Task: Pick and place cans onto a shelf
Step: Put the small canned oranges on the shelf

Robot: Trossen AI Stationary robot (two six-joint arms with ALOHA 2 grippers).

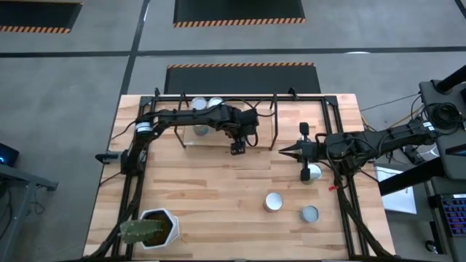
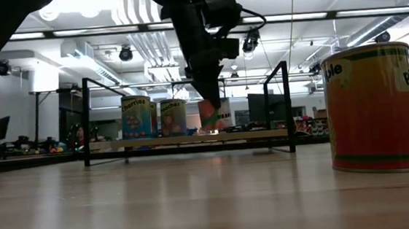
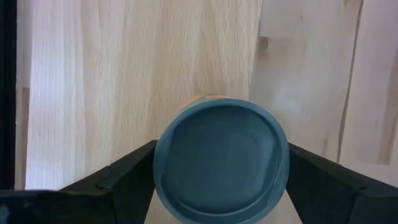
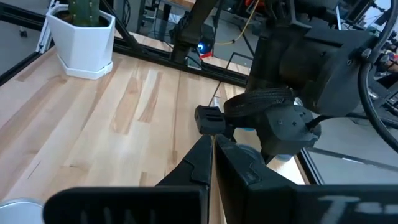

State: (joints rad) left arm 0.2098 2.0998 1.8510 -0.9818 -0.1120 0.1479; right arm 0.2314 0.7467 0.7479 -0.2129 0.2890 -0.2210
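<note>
Cactus (image 1: 140,231) in white hexagonal pot (image 1: 169,220); cans (image 1: 206,106) on shelf (image 1: 218,140).

Table (image 1: 218,189): pale wood boards with visible grain, smooth satin finish. Shelf (image 2: 192,139), centre of the low view: light wood board on thin matt black metal rods. Can (image 3: 221,165), lower centre of the left wrist view: dull grey metal top with a raised rim, between matt black plastic fingers (image 3: 118,183). Can (image 2: 371,109), right of the low view: glossy printed label. Pot (image 4: 84,40), upper left of the right wrist view: smooth white, hexagonal.
</note>
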